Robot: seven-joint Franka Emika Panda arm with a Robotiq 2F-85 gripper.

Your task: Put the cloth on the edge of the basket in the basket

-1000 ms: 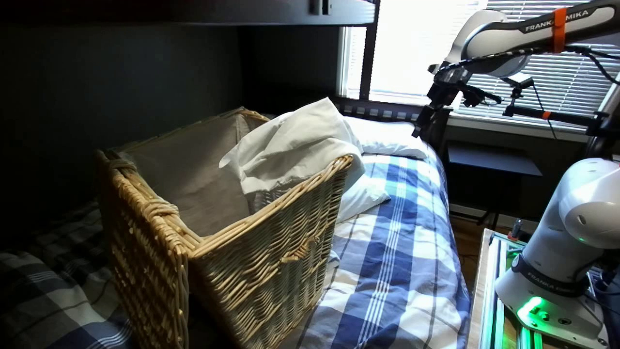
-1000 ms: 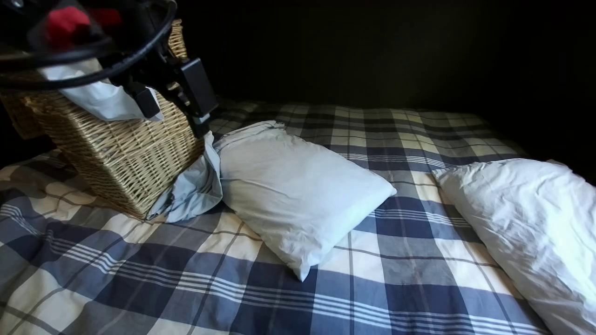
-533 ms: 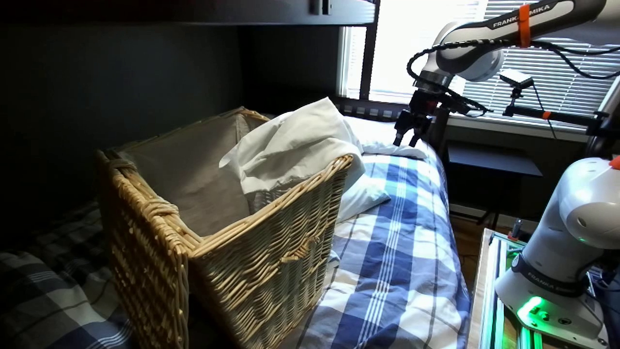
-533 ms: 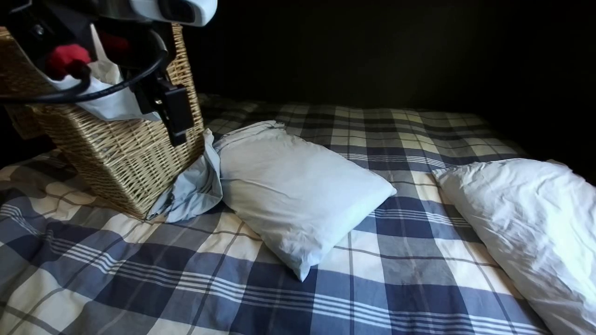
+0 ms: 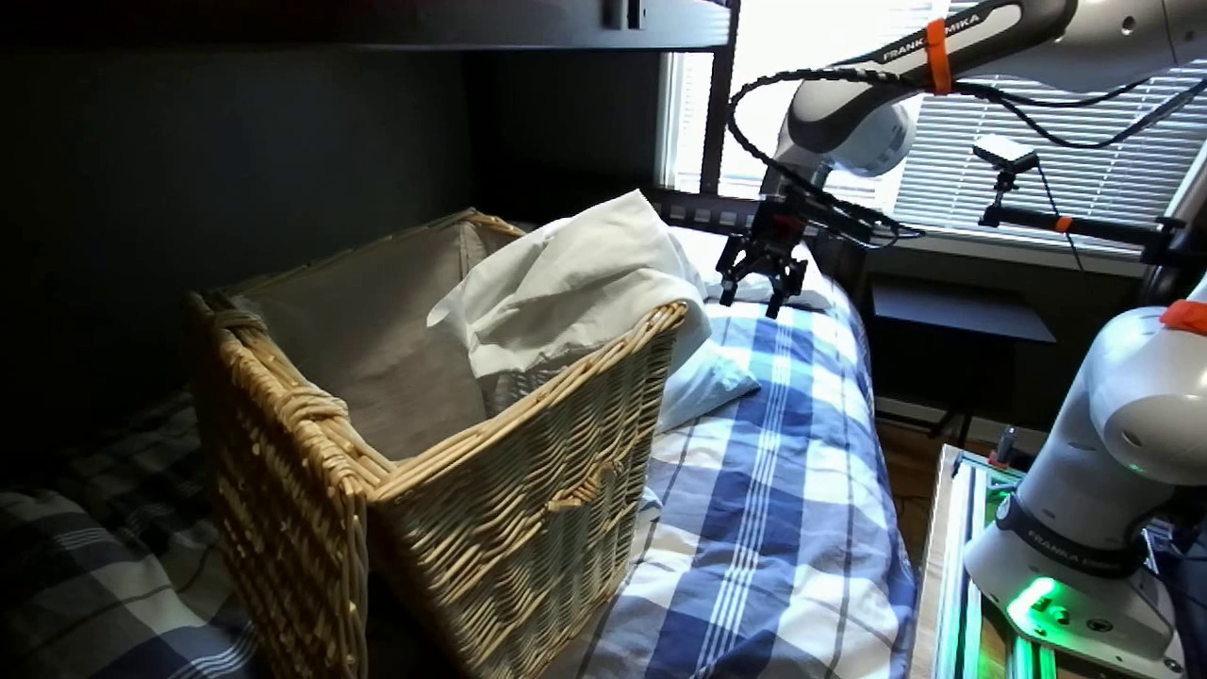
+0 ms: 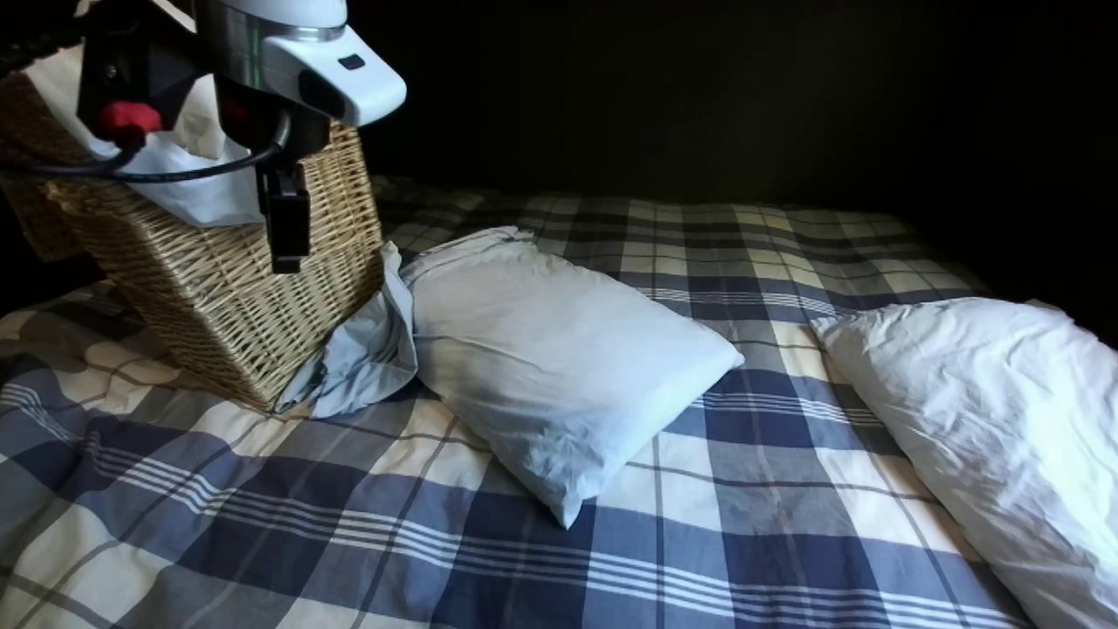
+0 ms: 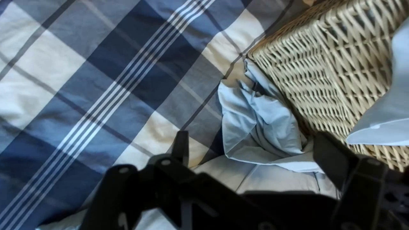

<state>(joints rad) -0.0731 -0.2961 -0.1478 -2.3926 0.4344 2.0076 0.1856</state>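
Observation:
The wicker basket (image 5: 528,528) stands on the bed with its open top tilted up; its wall also shows in an exterior view (image 6: 236,288) and in the wrist view (image 7: 319,67). A white cloth (image 5: 585,283) drapes over its far rim, partly inside and partly hanging outside; the hanging part shows in an exterior view (image 6: 201,192) and at the right of the wrist view (image 7: 389,108). My gripper (image 5: 751,300) is open and empty, above the bed outside the basket, apart from the draped cloth. In the wrist view its fingers (image 7: 252,140) are wide apart.
A second, grey-blue cloth (image 6: 362,358) lies crumpled at the basket's foot, below my gripper in the wrist view (image 7: 265,124). A pillow (image 6: 568,358) lies beside it, another pillow (image 6: 987,419) farther off. An upper bunk (image 5: 377,24) hangs overhead.
The arm has swung toward the basket and lowered. The gripper has turned to point more downward, staying open. The cloth and basket have not moved.

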